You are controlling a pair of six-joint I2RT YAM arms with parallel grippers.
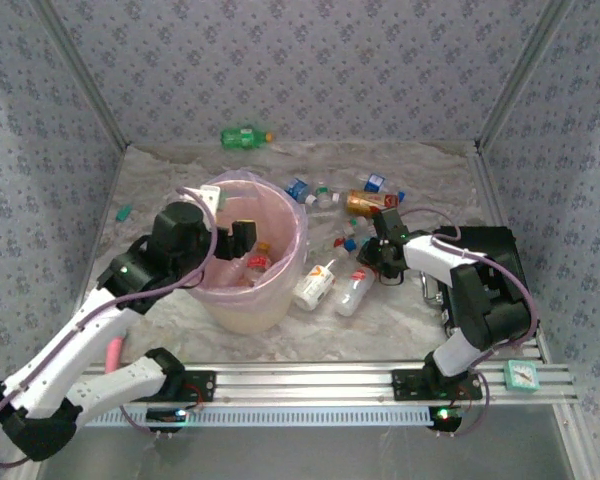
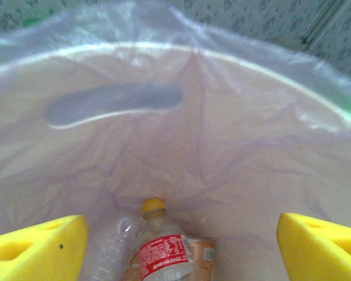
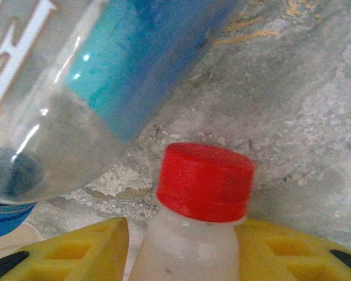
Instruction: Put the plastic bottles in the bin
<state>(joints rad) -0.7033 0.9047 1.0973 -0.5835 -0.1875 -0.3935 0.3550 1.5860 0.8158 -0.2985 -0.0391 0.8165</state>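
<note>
Red-capped bottle (image 3: 205, 181) front and centre in the right wrist view, lying on the table (image 1: 435, 170), its pale neck tucked between the yellow pads (image 3: 76, 254) of the right gripper (image 3: 184, 249), which are still half open on either side, closing on that neck. Just beside it, a clear blue-labelled bottle (image 3: 111, 70) lies slantwise across the speckled surface, its blue cap at the lower left edge. From above, the right gripper (image 1: 373, 260) is down low among the scattered bottles to the right of the bin (image 1: 285, 215), with a pale bottle (image 1: 315, 285) lying just beside the bin's wall. Further back, an orange-brown bottle (image 1: 368, 203), and a green bottle (image 1: 245, 136) well apart against the far wall. Over to the bin: the left gripper (image 1: 242, 238) hangs above its mouth, fingers (image 2: 35, 249) spread wide with nothing between them. Below them, inside the pink liner (image 2: 181, 146), a yellow-capped bottle (image 2: 158, 252) with a red label lies on the bottom, a clear crumpled bottle (image 2: 111, 252) touching its left side.
</note>
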